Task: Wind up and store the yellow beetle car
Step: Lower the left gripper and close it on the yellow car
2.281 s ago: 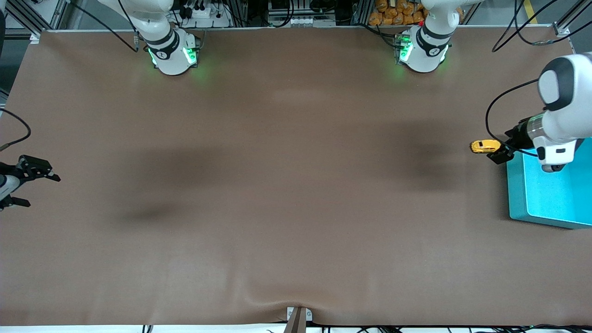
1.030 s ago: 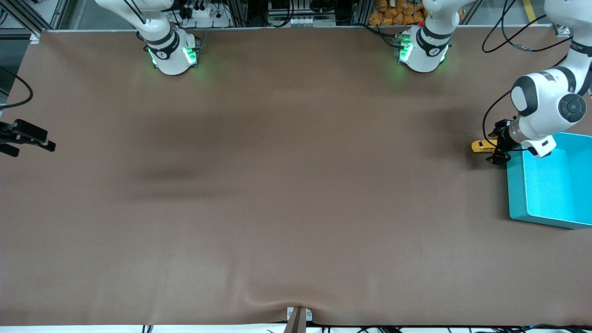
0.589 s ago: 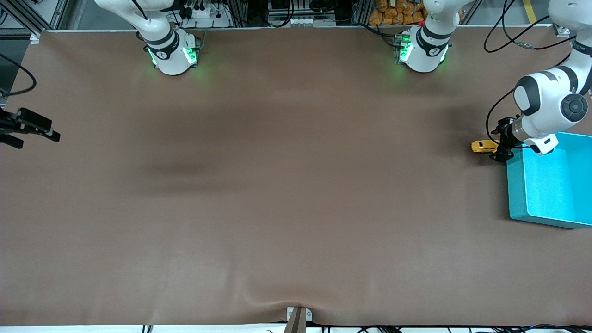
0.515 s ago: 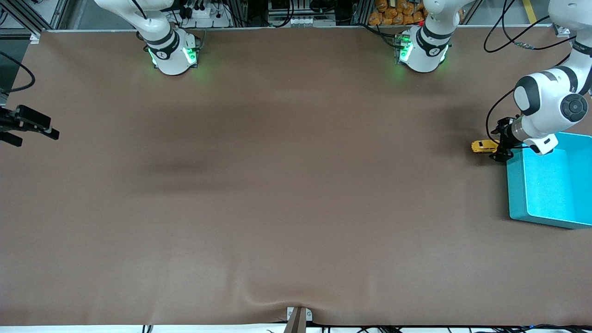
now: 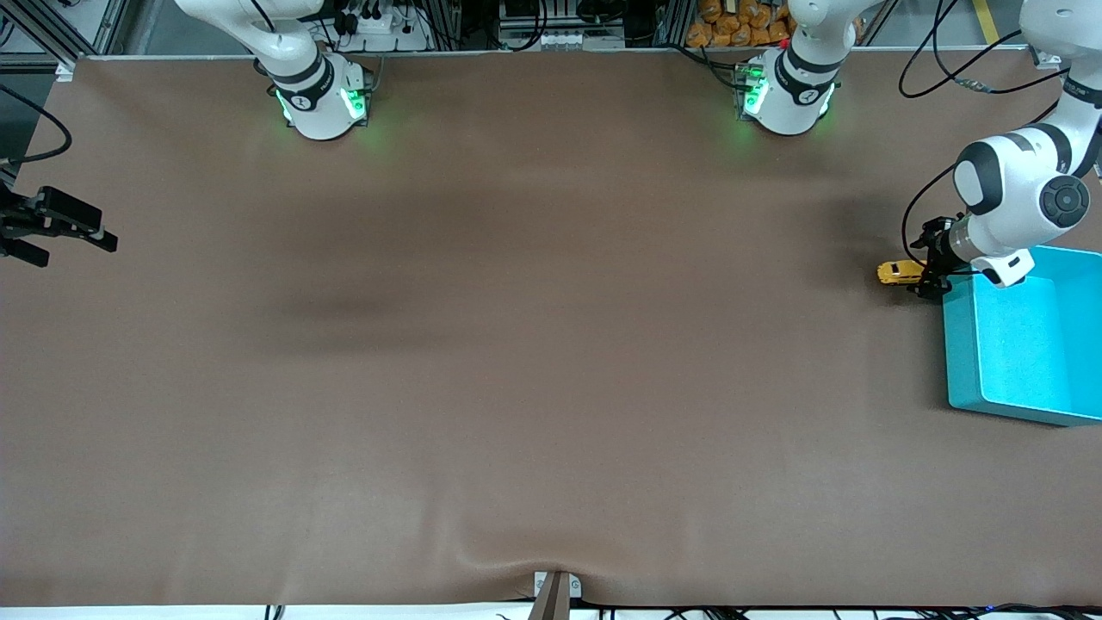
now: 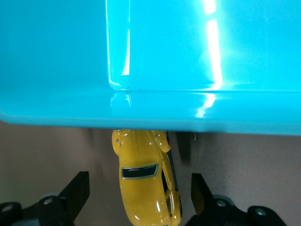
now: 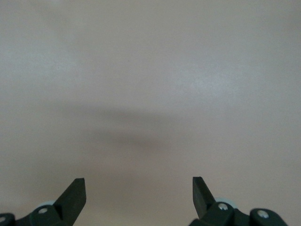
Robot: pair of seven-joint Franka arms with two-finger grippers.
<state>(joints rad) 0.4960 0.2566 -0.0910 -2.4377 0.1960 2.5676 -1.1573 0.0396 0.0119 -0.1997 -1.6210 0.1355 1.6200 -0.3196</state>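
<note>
The yellow beetle car (image 5: 898, 272) stands on the brown table, right beside the teal bin's (image 5: 957, 344) wall and toward the left arm's end. My left gripper (image 5: 928, 275) is down at the table, open, with one finger on each side of the car. In the left wrist view the car (image 6: 146, 188) lies between the two dark fingertips of the left gripper (image 6: 139, 181). A gap shows on both sides, and the car's nose points at the bin's rim (image 6: 188, 113). My right gripper (image 5: 77, 251) waits open and holds nothing, over the table's edge at the right arm's end.
The teal bin's inside looks bare where it shows. The right wrist view has only brown table under the right gripper (image 7: 138, 181). A small bracket (image 5: 555, 590) sits at the table's edge nearest the front camera.
The left arm swung round and lowered its gripper around the car, which stayed in place. In the last second it barely moved. The right gripper rose and moved toward the back of the table.
</note>
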